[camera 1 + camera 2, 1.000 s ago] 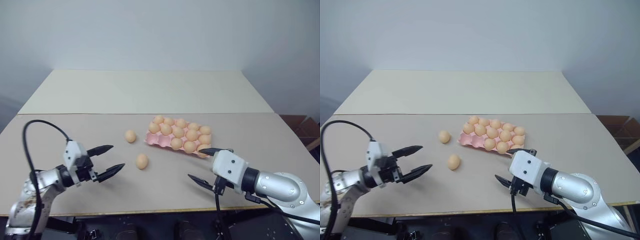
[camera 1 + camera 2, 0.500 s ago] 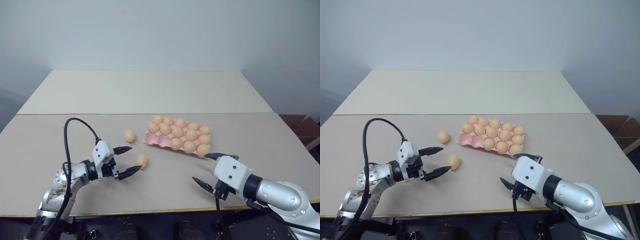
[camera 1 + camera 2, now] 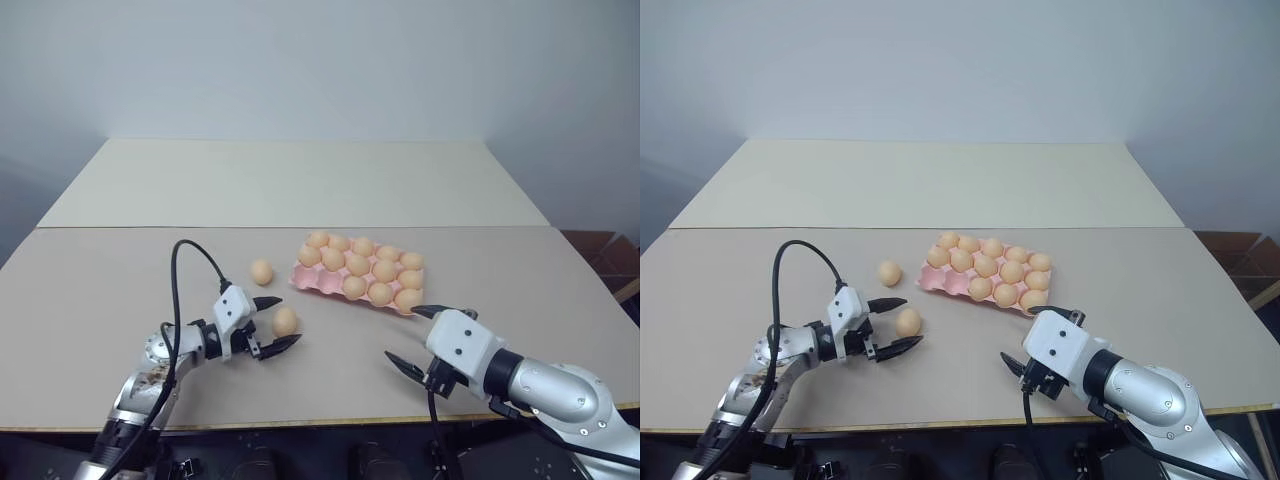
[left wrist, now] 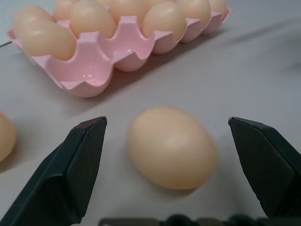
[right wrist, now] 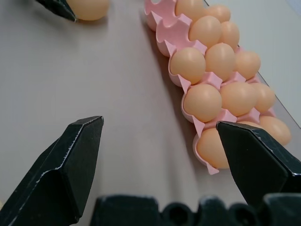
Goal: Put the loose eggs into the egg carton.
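Observation:
Two loose eggs lie on the table left of the egg carton. The nearer egg sits between the spread fingers of my left gripper, which is open; the left wrist view shows a gap on each side of this egg. The farther egg lies a little behind it. The pink carton holds several eggs, and its left end has empty cups. My right gripper is open and empty, just in front of the carton's near right corner.
The tan table's front edge runs just below both arms. A paler second tabletop adjoins at the back. A black cable loops up over my left arm.
My left gripper has moved right and down, from well left of the nearer egg to straddling it. The right gripper has shifted slightly right and down; both eggs and the carton have stayed put.

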{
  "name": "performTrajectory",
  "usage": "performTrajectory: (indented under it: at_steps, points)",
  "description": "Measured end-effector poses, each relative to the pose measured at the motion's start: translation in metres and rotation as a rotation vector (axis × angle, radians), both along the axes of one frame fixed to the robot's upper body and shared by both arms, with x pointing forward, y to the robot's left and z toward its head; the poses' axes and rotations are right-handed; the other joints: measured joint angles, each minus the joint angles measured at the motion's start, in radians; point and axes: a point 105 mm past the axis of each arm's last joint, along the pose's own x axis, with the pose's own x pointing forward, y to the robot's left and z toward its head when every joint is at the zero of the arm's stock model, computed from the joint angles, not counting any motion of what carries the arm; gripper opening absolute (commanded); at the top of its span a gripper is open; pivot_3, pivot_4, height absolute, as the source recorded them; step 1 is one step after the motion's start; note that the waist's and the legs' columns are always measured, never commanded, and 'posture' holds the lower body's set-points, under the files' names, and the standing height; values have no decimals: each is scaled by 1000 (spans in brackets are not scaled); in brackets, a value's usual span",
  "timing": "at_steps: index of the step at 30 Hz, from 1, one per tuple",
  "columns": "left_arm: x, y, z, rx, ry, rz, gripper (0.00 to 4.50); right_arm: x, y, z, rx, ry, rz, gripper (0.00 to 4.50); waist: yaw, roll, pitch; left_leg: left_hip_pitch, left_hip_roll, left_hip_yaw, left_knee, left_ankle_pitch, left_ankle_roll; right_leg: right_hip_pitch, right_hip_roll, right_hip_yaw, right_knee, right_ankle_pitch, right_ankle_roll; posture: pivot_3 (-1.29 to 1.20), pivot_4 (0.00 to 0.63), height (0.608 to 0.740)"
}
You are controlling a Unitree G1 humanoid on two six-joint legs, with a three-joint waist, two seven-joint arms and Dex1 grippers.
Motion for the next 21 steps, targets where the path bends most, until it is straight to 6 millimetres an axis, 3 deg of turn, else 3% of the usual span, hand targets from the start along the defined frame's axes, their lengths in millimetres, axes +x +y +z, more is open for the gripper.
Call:
performTrajectory:
  at_steps: [2, 7, 17, 21]
  points:
    - [3, -2, -2, 1, 0, 11, 3901, 0, 0, 0, -1, 1, -2, 4500, 0, 0, 0, 0, 0, 0, 0, 0, 0, 0, 0, 0, 0, 0, 0, 0, 150, 740]
    - [7, -3, 0, 10, -10, 15, 2363, 1, -1, -1, -2, 2, -5, 4500, -1, 0, 0, 0, 0, 0, 0, 0, 0, 0, 0, 0, 0, 0, 0, 0, 150, 740]
    - [3, -2, 1, 6, -31, 20, 2278, 4, -5, -2, -19, 1, -20, 4500, -2, 0, 0, 0, 0, 0, 0, 0, 0, 0, 0, 0, 0, 0, 0, 0, 150, 740]
    - [10, -5, 25, -54, -100, 60, 2278, 5, -6, -3, -22, -3, -27, 4500, 2, 0, 0, -1, 0, -1, 0, 0, 0, 0, 0, 0, 0, 0, 1, 0, 150, 740]
